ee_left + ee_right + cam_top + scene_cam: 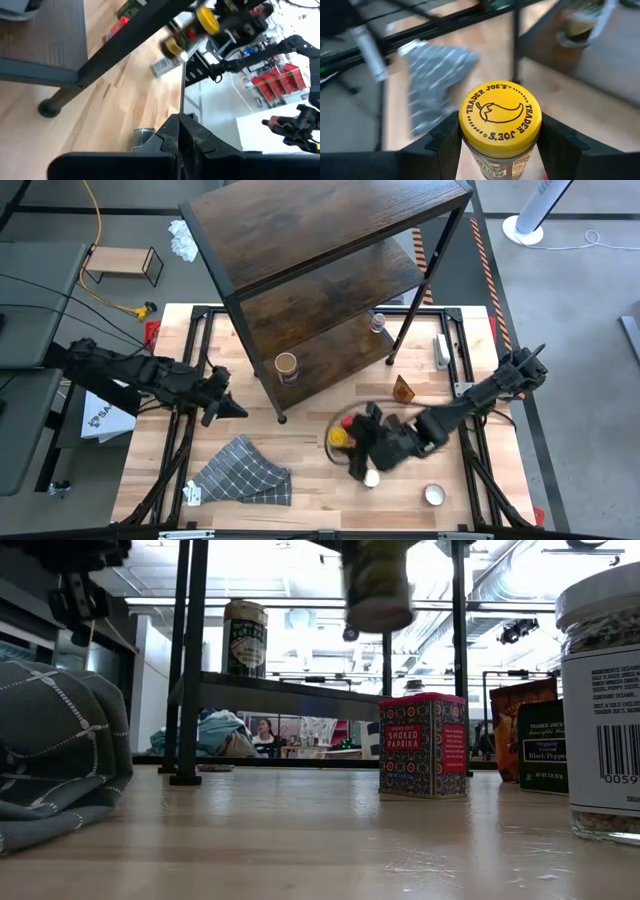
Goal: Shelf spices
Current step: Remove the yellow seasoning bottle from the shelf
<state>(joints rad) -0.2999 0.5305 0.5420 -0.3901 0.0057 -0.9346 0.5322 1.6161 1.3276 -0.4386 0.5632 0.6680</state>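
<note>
Right gripper [345, 442] grips yellow-lidded spice jar [500, 119], lifted above bench centre, near front of shelf [300, 240]. Risk: jar hits shelf leg or slips. Left gripper [228, 406] shut, empty, nr left edge.

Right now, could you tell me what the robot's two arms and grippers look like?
Both arms are dark, nearly black, built from chunky jointed segments. The left gripper ends in two dark fingers tapering to a point; the right gripper has blocky, matte black fingers with flat, angular faces. No markings show on them.
</note>
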